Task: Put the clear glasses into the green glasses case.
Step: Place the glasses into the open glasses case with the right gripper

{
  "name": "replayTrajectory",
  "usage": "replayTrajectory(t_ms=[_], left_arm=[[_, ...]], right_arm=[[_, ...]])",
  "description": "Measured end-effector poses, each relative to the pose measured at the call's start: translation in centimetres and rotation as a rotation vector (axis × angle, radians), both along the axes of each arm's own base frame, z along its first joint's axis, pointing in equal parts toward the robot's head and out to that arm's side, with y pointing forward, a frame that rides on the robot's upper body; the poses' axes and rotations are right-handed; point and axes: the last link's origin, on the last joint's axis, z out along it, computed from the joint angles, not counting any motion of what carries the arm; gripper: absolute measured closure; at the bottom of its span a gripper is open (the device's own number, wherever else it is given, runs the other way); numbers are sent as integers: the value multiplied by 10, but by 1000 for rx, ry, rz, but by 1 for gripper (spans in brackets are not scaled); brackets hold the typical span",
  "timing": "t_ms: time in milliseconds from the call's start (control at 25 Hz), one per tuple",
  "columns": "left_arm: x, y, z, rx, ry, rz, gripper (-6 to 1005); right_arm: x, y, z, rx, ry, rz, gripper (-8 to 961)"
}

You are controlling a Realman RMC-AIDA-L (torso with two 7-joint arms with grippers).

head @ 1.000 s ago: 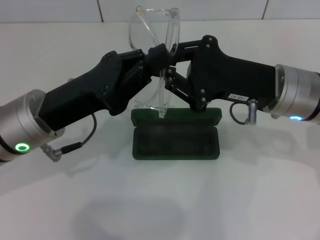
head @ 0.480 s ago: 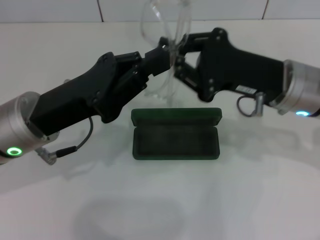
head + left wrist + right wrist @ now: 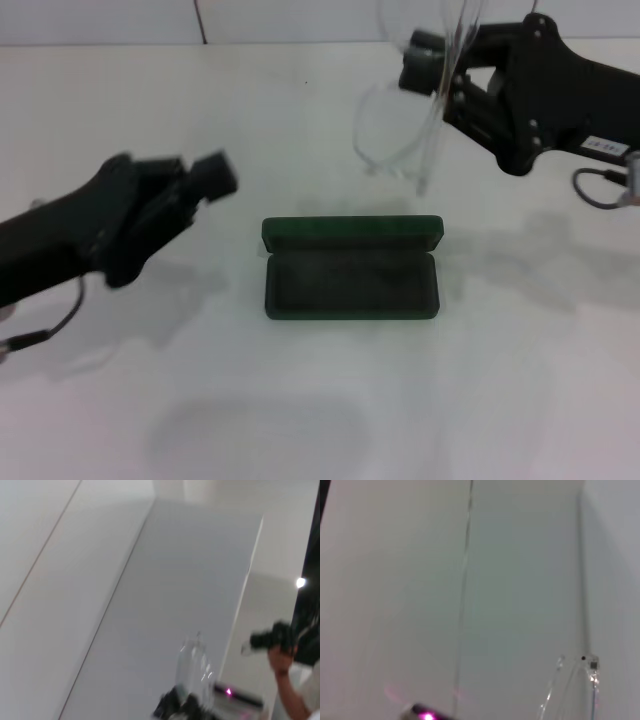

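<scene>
Clear glasses (image 3: 420,130) hang clenched in my right gripper (image 3: 440,70), light, slippery, flexing; left gripper (image 3: 200,180) closed beside the open green glasses case (image 3: 350,285).

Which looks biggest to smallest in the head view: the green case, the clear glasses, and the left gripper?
1. green glasses case
2. clear glasses, held up by the right gripper, so nearer the camera; unsure against the case
3. left gripper
</scene>
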Motion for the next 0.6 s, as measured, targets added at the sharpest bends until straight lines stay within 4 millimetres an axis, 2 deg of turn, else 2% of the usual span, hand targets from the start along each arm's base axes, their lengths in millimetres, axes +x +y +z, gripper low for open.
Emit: replayTrajectory(t_ms=[40,200,280,480,560,600], left_arm=[[-12,-4,7,-11,57,6,961],[-32,-11,18,-36,157,23,960],[-36,-13,19,-46,184,23,960],[-49,-16,24,-61,287,18,960],[-51,-16,26,-60,320,14,960],[-52,-15,28,-55,329,15,960]], right_arm=[[-3,-1,5,-26,-49,5,837],[-17,-5,15,-105,-323,5,836],[-25,-7,15,-124,-489,-16,836],[-46,-12,-4,-132,-815,-26,836],[-62,-8,-21,-157,-959,-24,836],[-62,-8,-21,-157,-959,-24,836]])
